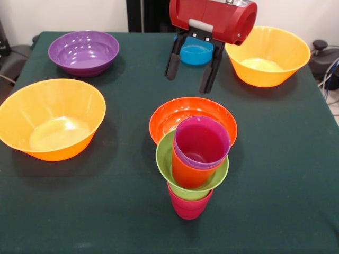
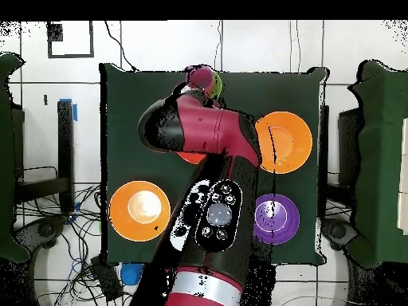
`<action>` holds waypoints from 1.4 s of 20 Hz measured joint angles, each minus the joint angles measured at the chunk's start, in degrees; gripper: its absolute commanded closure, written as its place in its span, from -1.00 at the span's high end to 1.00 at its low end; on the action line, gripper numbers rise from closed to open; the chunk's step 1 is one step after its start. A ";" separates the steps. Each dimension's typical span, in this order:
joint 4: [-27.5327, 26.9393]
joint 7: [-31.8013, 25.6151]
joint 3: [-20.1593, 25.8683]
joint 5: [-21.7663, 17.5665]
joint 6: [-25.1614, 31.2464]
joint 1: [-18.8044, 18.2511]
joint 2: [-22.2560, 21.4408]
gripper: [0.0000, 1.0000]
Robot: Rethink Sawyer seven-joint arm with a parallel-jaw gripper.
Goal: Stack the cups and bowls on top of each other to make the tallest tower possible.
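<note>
Purple sits at the very top of the tower (image 1: pixel 194 164): a purple cup (image 1: pixel 202 141) rests in an orange-red cup (image 1: pixel 186 172), which sits in a small lime green bowl (image 1: pixel 168 159), all on a crimson cup (image 1: pixel 189 205) at the bottom. The tower looks tilted. Just behind it, not touching, is the red-orange bowl (image 1: pixel 172 114). The gripper (image 1: pixel 192 66) hangs farther behind the tower, up in the air, with its fingers spread apart and holding nothing. If it bumps the tower while grabbing that bowl, the whole pile could fall. The wide bowl might also wobble off such a thin top. The purple bowl (image 1: pixel 83 52), two big orange bowls (image 1: pixel 51 118) and the blue bowl (image 1: pixel 196 53) are well away from the tower.
</note>
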 measured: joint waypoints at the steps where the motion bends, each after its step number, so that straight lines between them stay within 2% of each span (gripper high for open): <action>1: -0.60 0.00 -0.04 0.09 0.00 0.00 0.45 1.00; 10: -4.08 0.00 -0.55 0.43 0.01 0.02 3.42 1.00; 28: -8.80 0.00 -0.87 1.02 3.77 0.01 3.80 1.00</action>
